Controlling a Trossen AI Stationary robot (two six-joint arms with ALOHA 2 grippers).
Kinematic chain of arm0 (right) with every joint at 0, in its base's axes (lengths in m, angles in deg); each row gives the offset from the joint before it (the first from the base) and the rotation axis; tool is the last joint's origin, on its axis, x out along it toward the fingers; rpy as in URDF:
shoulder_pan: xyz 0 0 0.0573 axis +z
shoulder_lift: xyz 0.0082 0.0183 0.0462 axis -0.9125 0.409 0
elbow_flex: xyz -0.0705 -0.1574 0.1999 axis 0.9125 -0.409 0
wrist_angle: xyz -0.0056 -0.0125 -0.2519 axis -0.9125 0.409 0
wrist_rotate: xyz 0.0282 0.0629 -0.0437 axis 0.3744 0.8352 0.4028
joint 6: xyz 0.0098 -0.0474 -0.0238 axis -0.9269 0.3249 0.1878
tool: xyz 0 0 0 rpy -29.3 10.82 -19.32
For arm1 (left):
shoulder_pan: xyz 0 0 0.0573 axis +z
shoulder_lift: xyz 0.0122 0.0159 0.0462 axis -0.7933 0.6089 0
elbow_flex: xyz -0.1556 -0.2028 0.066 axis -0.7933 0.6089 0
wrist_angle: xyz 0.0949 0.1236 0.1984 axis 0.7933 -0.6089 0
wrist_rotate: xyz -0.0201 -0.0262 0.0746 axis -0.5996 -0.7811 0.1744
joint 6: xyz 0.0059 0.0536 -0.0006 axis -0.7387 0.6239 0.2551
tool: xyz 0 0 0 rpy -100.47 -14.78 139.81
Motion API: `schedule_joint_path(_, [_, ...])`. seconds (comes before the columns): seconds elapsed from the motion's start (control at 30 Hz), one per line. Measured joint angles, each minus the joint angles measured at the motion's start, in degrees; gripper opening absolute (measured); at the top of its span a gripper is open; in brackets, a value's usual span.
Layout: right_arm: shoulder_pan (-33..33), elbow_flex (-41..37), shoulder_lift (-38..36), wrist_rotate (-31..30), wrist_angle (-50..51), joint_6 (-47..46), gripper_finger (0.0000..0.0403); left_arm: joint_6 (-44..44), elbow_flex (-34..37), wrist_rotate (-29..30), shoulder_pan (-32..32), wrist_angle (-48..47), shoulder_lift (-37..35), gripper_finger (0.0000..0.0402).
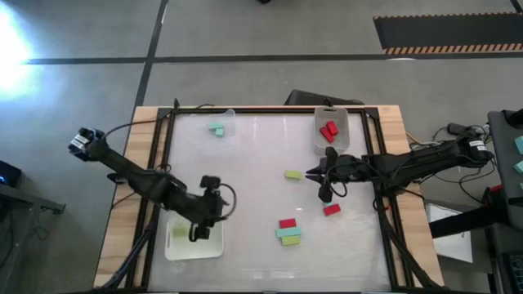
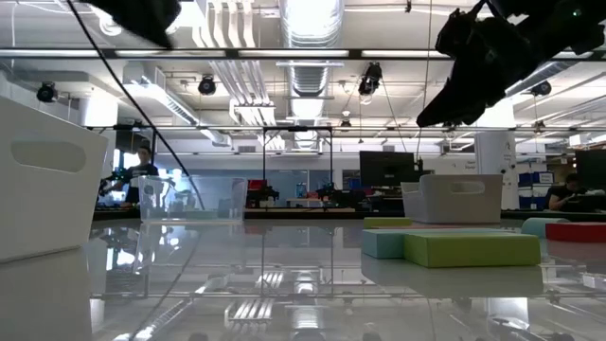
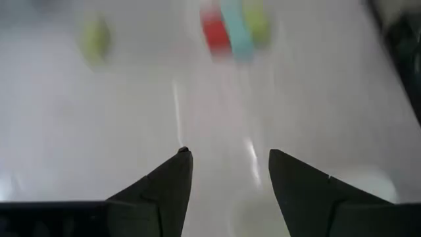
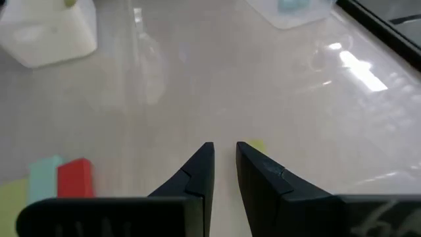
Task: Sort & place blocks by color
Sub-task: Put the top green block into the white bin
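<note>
The left gripper (image 1: 198, 234) hangs over the white tray (image 1: 214, 248) at the near left corner of the table (image 1: 253, 155), its fingers (image 3: 164, 187) spread apart and empty; one yellow-green block (image 1: 179, 233) lies in that tray beside it. The right gripper (image 1: 314, 173) sits mid-table on the right, fingers drawn together on nothing, just beside a loose yellow-green block (image 1: 292, 175). A red block (image 1: 332, 210) lies near it toward the front edge. Front centre, three blocks cluster — red (image 1: 287, 223), teal (image 1: 287, 232), yellow-green (image 1: 289, 240) — touching or nearly so. Two red blocks (image 1: 330, 131) rest in the far right tray (image 1: 319, 135), two teal blocks (image 1: 216, 130) in the clear far left tray (image 1: 231, 122).
</note>
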Motion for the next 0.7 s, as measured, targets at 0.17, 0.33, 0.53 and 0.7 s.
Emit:
schedule_joint_path(0.17, [0.0,0.0,0.0,-0.3,1.0,0.7,0.0054,12.7,9.4,8.7,2.2,25.1,-5.4,0.0185])
schedule_joint_path(0.33, [0.0,0.0,1.0,-1.1,1.0,0.6,0.0076,21.7,20.5,9.9,3.7,51.7,-7.7,0.0185])
schedule_joint_path(0.53, [-0.1,-0.1,8.2,-4.7,-1.7,2.6,0.0146,29.1,27.0,9.9,5.6,68.4,-7.8,0.0185])
schedule_joint_path(0.7, [-0.8,2.5,15.7,-4.8,-2.3,5.6,0.0202,29.7,27.1,9.9,6.8,68.7,-7.8,0.0185])
